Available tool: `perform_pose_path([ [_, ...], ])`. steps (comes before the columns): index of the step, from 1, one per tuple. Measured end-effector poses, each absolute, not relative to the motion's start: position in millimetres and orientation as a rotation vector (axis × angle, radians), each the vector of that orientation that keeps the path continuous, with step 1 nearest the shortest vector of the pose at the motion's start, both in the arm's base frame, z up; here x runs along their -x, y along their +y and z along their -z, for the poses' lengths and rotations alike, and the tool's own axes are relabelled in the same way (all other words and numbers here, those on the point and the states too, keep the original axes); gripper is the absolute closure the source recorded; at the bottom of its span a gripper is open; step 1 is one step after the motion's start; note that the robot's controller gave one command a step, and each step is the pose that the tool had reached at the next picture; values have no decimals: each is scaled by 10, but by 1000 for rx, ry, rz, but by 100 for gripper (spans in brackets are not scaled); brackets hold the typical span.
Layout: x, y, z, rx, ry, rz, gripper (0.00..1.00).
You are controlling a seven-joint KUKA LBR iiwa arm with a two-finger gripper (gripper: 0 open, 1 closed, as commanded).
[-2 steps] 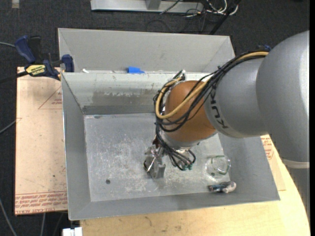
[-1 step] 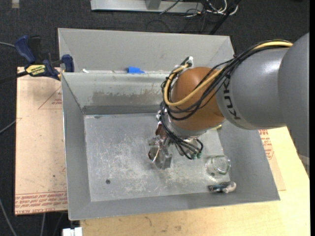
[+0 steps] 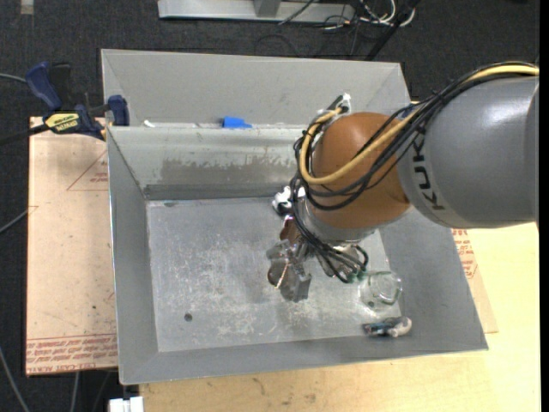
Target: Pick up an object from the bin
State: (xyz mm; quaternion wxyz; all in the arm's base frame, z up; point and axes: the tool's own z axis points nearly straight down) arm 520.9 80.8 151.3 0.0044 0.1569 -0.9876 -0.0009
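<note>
My gripper (image 3: pixel 289 279) hangs low over the middle of the bin floor, just right of centre, with its tip close to the bare metal. A clear, glassy rounded thing (image 3: pixel 380 288) lies to its right, near the bin's right wall. Just in front of that lies a small dark and blue elongated thing (image 3: pixel 386 326), by the front right corner. Neither thing touches the gripper.
A small blue thing (image 3: pixel 233 124) sits at the top edge of the back sloping wall. The arm with its orange cover and yellow and black cables reaches in from the right and hides the back right part of the floor.
</note>
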Motion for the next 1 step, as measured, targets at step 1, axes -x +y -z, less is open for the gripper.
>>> perform_pose_path([
  [1, -5313, 867, -2174, -495, -3103, 2, 100],
])
